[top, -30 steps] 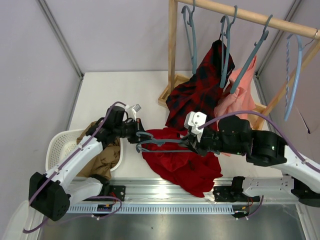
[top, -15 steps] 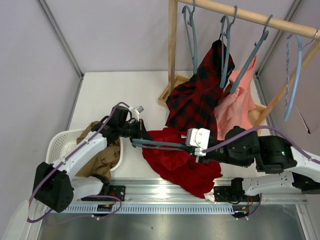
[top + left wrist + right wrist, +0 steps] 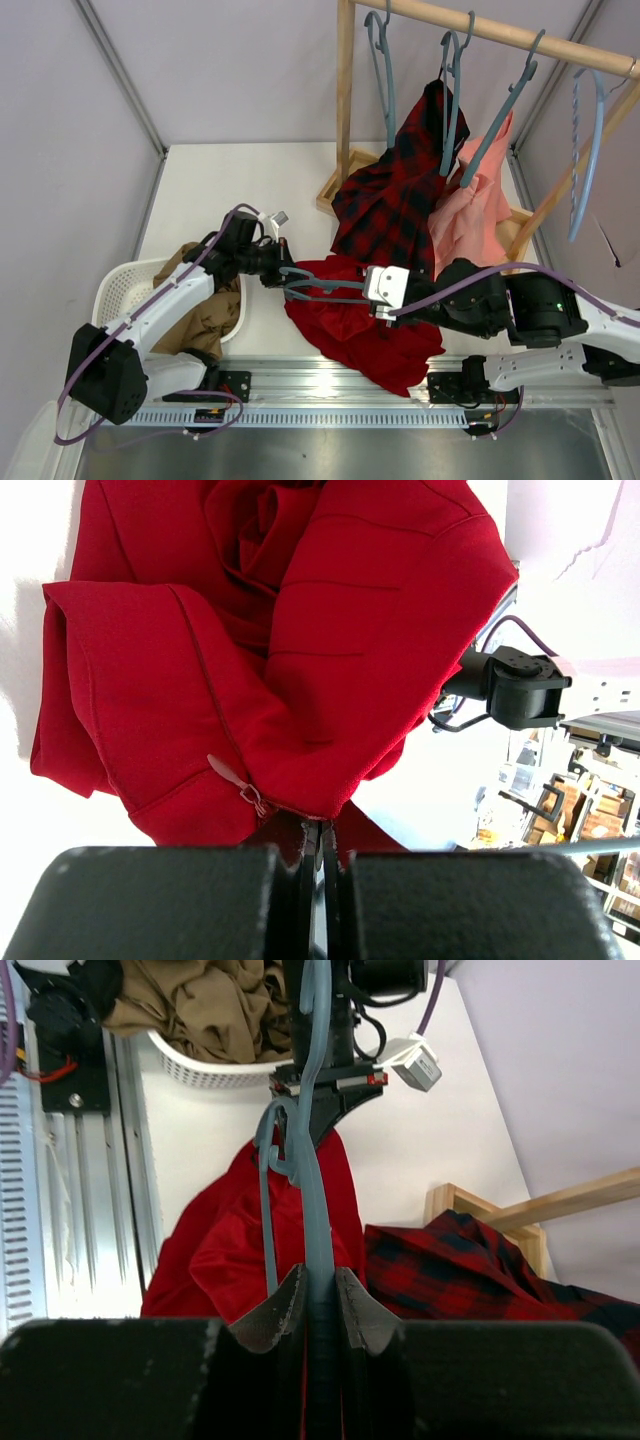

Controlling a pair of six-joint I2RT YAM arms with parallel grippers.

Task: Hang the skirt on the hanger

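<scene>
The bright-red skirt (image 3: 360,335) lies crumpled on the table between the arms. My left gripper (image 3: 280,272) is shut on the skirt's upper edge beside the zip, and the cloth (image 3: 300,660) hangs from my closed jaws (image 3: 322,830). My right gripper (image 3: 372,295) is shut on the grey-blue hanger (image 3: 325,290) and holds it level over the skirt, its far end at the left gripper. In the right wrist view the hanger (image 3: 315,1210) runs from my jaws (image 3: 320,1285) up to the left gripper (image 3: 322,1110), with the skirt (image 3: 230,1250) below.
A white basket (image 3: 110,290) holding a tan-brown garment (image 3: 205,310) sits at the left. A wooden rack (image 3: 345,100) at the back right carries a red-and-black plaid garment (image 3: 395,190), a pink garment (image 3: 470,210), several grey-blue hangers and a paler blue hanger (image 3: 590,150).
My right gripper has turned a little with the hanger, keeping its far end at the left gripper. The left gripper has hardly moved, still on the skirt.
</scene>
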